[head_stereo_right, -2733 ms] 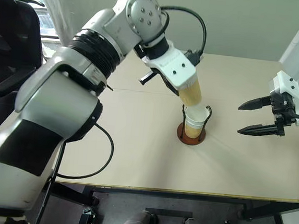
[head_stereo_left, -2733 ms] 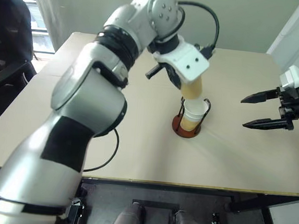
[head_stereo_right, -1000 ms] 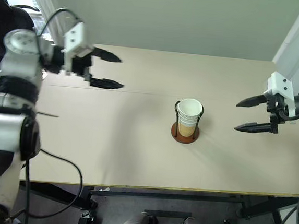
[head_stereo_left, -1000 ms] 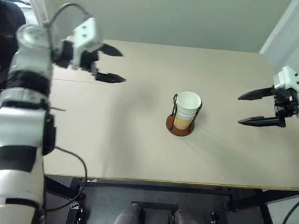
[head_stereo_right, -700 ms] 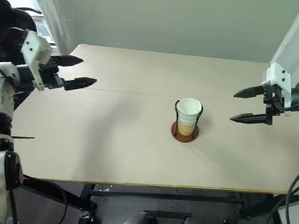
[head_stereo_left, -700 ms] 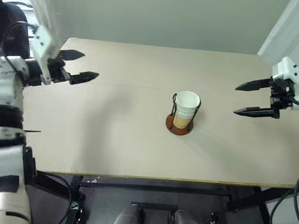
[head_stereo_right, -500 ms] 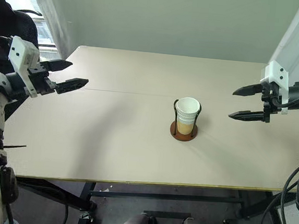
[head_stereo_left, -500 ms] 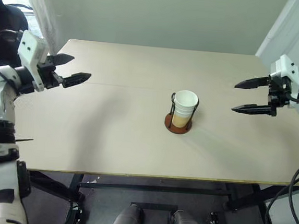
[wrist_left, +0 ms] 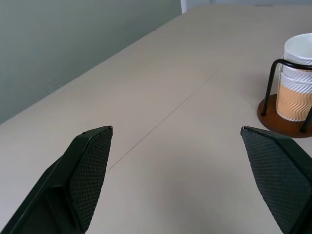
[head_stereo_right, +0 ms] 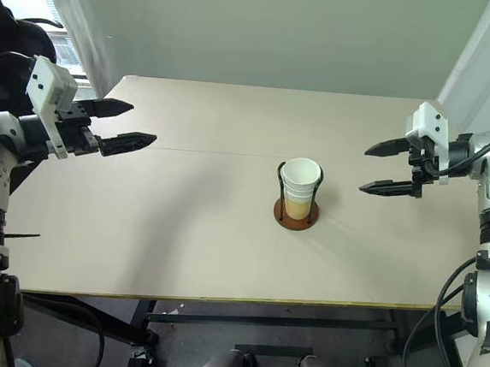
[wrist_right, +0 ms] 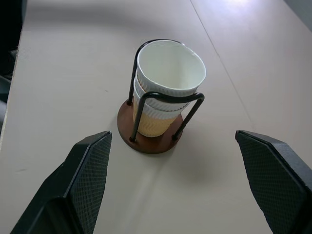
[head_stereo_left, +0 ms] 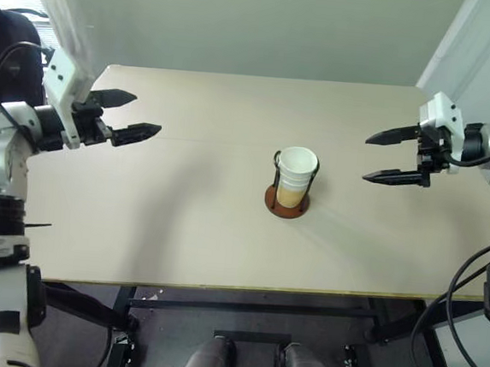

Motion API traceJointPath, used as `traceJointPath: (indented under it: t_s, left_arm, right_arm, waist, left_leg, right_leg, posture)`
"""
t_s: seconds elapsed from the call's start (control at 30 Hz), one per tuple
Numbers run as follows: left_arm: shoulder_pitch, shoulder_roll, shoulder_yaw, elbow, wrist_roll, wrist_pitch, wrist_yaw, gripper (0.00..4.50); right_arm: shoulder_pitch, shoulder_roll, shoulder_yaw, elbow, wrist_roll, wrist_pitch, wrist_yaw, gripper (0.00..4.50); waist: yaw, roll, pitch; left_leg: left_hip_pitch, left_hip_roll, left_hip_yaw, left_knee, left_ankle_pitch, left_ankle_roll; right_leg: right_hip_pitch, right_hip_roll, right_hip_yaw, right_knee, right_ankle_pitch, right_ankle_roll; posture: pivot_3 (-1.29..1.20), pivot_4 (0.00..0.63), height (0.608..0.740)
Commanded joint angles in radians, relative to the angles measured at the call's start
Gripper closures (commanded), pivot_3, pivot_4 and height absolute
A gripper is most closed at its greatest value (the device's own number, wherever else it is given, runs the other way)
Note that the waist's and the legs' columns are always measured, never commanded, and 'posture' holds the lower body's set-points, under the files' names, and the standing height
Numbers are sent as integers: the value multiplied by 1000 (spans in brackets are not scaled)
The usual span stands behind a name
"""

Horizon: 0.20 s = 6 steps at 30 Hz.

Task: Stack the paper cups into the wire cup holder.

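Tan-walled paper cups (wrist_right: 165,95) nested upright in wire cup holder (wrist_right: 152,136) at mid-table (head_stereo_left: 182,221) | left gripper (head_stereo_left: 137,115) spread wide, empty, well apart to its left | right gripper (head_stereo_left: 389,155) spread wide, empty, nearer; stack lies leftward of it | looks finished

Table (head_stereo_left: 182,221) bare around wire cup holder (head_stereo_left: 287,201), sole obstacle.

table (head_stereo_left: 181,229): beige, seam across | chair (head_stereo_right: 17,39): black, beyond left edge
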Motion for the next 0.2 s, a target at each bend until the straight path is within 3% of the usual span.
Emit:
traceJointPath:
  t_s: [0.03, 0.2]
  left_arm:
    - [24, 27, 38, -92, -40, 36, 22, 15]
    - [52, 43, 49, -120, -62, 57, 36, 15]
  right_arm:
    - [-30, -6, -25, 7, -2, -29, 9, 367]
    - [-21, -8, -29, -3, 2, -38, 9, 367]
  waist:
    - [0, 0, 0]
    - [0, 0, 0]
  left_leg:
    - [0, 0, 0, 0, 0, 1]
    - [0, 1, 0, 0, -2, 9]
  right_leg:
    - [0, 0, 0, 0, -1, 0]
    - [-1, 0, -1, 0, -5, 0]
  posture:
    - [0, 150, 740]
    - [0, 150, 740]
